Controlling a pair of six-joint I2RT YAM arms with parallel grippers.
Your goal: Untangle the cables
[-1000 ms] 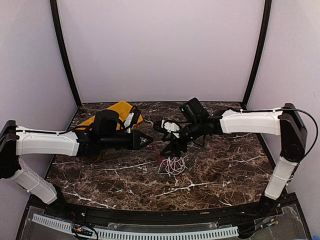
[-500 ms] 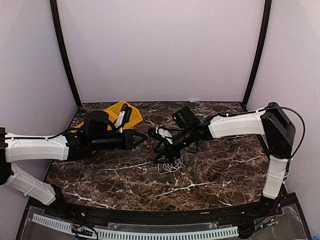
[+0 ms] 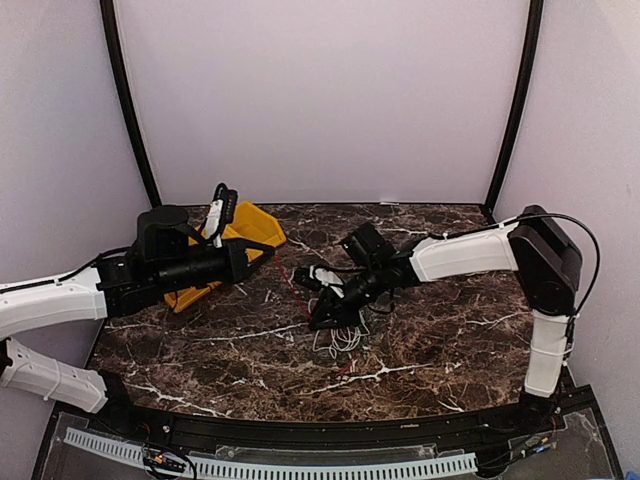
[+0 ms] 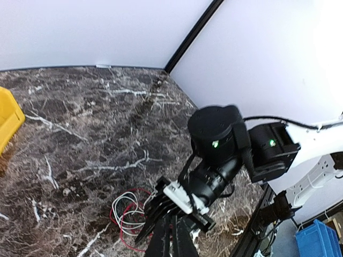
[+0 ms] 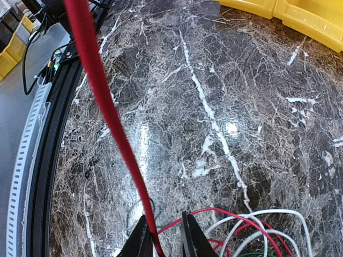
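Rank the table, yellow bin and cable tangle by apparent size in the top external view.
1. table: by far the largest, filling the width of the view.
2. yellow bin: mid-sized, and the left arm covers part of it.
3. cable tangle: smallest, a small loose clump.

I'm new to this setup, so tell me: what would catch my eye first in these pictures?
A red wire stretches tight across the right wrist view and passes between the right claw's fingers. From above, the shut left claw, by the yellow bin at far left, seems to hold its other end, with a tangle of wires mid-table.
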